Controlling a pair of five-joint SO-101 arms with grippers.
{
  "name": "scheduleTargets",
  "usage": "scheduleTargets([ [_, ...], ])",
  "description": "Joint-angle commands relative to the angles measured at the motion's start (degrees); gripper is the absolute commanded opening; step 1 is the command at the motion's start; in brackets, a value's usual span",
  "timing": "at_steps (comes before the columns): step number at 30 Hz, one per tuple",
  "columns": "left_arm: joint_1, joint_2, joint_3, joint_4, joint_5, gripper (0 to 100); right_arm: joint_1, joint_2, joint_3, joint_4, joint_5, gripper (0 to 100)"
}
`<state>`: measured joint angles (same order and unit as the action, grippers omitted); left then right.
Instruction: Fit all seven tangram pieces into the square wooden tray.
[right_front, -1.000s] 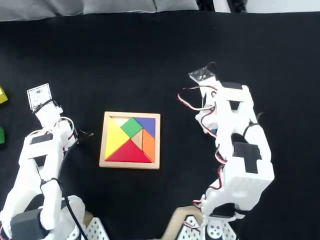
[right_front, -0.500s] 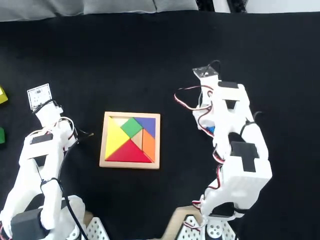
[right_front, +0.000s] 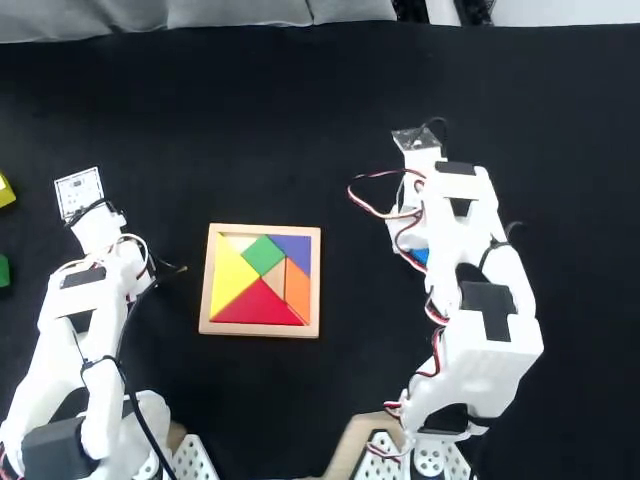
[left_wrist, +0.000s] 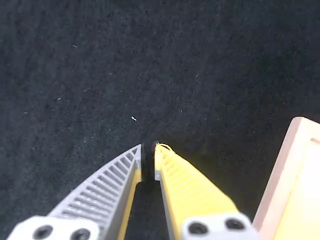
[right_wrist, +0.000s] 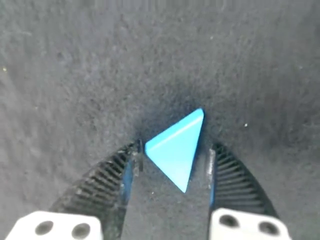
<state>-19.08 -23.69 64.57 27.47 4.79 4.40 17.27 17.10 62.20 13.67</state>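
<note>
Black table (right_front: 300, 120), tray (right_front: 260, 331) of coloured pieces (right_front: 235, 280), left fingers (left_wrist: 185, 185) clenched, right fingers (right_wrist: 100, 185) released astride blue triangle (right_wrist: 176, 147).

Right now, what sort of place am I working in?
Most likely a robot practice bench rather than a home or factory: a black cloth covers the work surface, and a wooden puzzle tray sits between the left arm and right arm. The right hand straddles a blue triangle.
</note>
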Motion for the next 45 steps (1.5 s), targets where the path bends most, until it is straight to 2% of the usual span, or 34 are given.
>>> scheduleTargets([
  [1, 0.9, -1.1, -1.0, -0.9, -0.4, 6, -1.8, 0.0, -2.9, -1.8, -0.5, 20.4],
  [8, 0.9, -1.1, -1.0, -0.9, -0.4, 6, -1.8, 0.0, -2.9, -2.0, -0.5, 13.6],
  [16, 0.9, -1.1, -1.0, -0.8, -0.4, 6, -1.8, -0.6, -3.4, -1.7, 0.5, 13.0],
  [19, 0.9, -1.1, -1.0, -0.8, -0.4, 6, -2.3, -2.2, -5.0, 0.4, 6.9, 13.0],
  [21, 0.9, -1.1, -1.0, -0.8, -0.4, 6, -3.7, -4.5, -7.2, 4.8, 14.3, 13.0],
  [24, 1.0, -1.1, -1.0, -0.9, -0.4, 6, -7.3, -9.1, -10.8, 11.4, 24.1, 13.0],
  [26, 1.0, -1.1, -1.0, -0.9, -0.4, 6, -10.2, -12.0, -13.1, 13.8, 27.0, 13.0],
  [34, 0.7, -1.1, -1.0, -0.6, -0.4, 6, -24.4, -11.8, -17.8, 14.7, 28.1, 13.0],
  [39, 0.5, -1.1, -1.0, -0.5, -0.4, 6, -33.6, -6.3, -21.7, 14.8, 33.9, 13.3],
  [45, 0.5, -1.1, -1.0, -0.5, -0.4, 6, -39.6, 0.0, -27.6, 14.8, 37.6, 13.3],
])
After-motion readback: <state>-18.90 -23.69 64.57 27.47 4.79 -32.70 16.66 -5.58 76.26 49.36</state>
